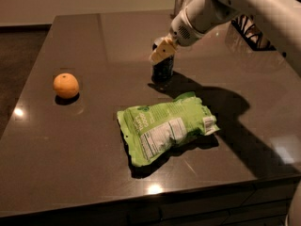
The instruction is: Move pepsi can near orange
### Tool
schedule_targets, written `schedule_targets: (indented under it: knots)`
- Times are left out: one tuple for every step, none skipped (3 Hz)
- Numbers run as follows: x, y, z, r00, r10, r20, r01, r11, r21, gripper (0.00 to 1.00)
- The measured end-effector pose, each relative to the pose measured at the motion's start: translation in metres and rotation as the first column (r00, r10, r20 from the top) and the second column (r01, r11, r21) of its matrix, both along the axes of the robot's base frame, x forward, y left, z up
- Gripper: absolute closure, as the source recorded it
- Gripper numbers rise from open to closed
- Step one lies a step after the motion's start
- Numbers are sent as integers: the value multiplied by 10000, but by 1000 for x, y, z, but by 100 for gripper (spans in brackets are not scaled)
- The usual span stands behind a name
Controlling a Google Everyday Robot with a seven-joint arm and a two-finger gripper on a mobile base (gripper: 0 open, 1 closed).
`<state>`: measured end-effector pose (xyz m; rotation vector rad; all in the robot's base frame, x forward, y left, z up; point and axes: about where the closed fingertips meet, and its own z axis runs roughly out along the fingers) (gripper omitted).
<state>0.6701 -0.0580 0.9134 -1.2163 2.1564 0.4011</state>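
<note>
Grasp step: the tool (162, 52) sits over the top of the upright pepsi can (163, 71) on the bench (70, 154), clamp still partly open and closing; next, secure it and carry it to the orange (66, 85), well apart.

The dark table (70, 173) carries an orange (66, 85) at left, a green chip bag (167, 131) near centre, and a can (163, 72) standing behind the bag. The gripper (162, 52) is at the can's top.
</note>
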Motion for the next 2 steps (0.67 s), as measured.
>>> schedule_targets:
  knots:
    - [-6, 25, 10, 9983, 568, 84, -569, 9983, 143, 69]
    - [-16, 50, 15, 9935, 1135, 77, -1137, 9932, 251, 91]
